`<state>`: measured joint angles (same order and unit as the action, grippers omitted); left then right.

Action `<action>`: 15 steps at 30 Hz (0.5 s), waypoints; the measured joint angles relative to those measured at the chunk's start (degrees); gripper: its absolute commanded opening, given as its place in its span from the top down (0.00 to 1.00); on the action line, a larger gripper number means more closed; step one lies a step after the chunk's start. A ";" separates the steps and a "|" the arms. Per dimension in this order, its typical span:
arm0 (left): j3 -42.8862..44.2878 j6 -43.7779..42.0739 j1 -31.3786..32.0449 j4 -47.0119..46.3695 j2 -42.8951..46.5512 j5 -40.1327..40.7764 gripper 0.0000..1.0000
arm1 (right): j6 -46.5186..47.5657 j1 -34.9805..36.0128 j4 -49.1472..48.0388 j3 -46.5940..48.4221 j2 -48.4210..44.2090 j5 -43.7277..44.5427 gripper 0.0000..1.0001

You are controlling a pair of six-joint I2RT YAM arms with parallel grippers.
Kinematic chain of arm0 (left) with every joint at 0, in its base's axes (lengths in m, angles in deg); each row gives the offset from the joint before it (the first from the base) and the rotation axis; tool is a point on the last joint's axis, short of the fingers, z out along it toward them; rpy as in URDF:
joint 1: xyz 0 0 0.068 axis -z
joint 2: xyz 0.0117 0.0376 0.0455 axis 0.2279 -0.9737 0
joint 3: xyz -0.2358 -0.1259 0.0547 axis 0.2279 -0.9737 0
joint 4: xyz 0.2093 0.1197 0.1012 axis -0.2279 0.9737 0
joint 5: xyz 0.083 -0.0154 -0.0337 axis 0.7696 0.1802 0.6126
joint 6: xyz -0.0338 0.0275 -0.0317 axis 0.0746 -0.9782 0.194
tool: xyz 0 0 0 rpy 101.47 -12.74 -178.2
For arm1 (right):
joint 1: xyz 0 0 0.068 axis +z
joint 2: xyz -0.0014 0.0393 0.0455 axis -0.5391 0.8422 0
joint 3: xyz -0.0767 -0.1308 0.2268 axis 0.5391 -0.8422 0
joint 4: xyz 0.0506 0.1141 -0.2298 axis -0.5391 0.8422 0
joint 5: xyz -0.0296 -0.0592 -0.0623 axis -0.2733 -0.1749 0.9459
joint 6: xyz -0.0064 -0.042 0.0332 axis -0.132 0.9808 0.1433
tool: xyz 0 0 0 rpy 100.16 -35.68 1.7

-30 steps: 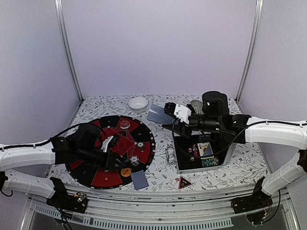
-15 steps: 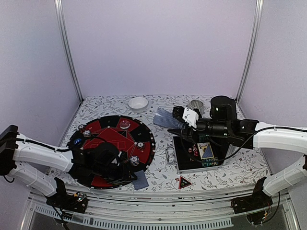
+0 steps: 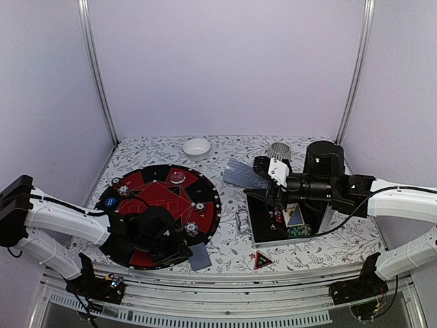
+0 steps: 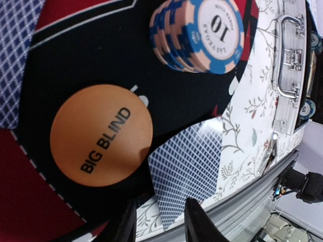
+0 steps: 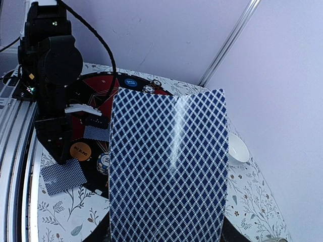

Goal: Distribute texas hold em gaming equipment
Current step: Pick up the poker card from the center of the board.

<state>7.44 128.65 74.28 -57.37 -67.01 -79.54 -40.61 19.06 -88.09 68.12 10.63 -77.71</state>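
My left gripper [image 3: 179, 247] hangs low over the front edge of the round black-and-red board [image 3: 164, 188]. In the left wrist view it [image 4: 161, 228] is open, its jaws either side of one corner of a patterned-back card [image 4: 189, 171] that lies flat, half on the board. An orange BIG BLIND disc [image 4: 101, 135] and a stack of striped chips [image 4: 199, 33] lie just beyond. My right gripper [image 3: 265, 175] is shut on one patterned-back card [image 5: 169, 166], held in the air over the table between the board and the open black case [image 3: 263, 232]. A red triangular marker [image 3: 263, 260] lies at the front.
A white bowl [image 3: 196, 147] and a ribbed grey cup [image 3: 278, 149] stand at the back. The case holds more cards and chips. A blue disc [image 3: 111, 202] and chip stacks sit on the board. A metal rail runs along the table's near edge.
My left gripper has come nearly straight down over the board's front edge, now covering the orange disc from above. My right gripper has carried its card rightward and a little nearer.
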 measured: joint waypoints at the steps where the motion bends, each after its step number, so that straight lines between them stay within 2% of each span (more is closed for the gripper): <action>1: -0.11 0.59 0.13 0.31 0.46 0.39 0.64 | 0.00 0.00 0.00 -0.09 -0.15 -0.11 0.57; 15: 0.50 2.08 0.37 -2.54 -2.21 2.19 0.71 | 0.02 0.00 0.00 -0.42 -2.05 -1.40 0.57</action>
<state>7.94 130.73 74.65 -59.91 -69.21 -77.35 -40.59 19.06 -88.09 67.70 8.58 -79.11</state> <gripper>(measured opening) 0.311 0.443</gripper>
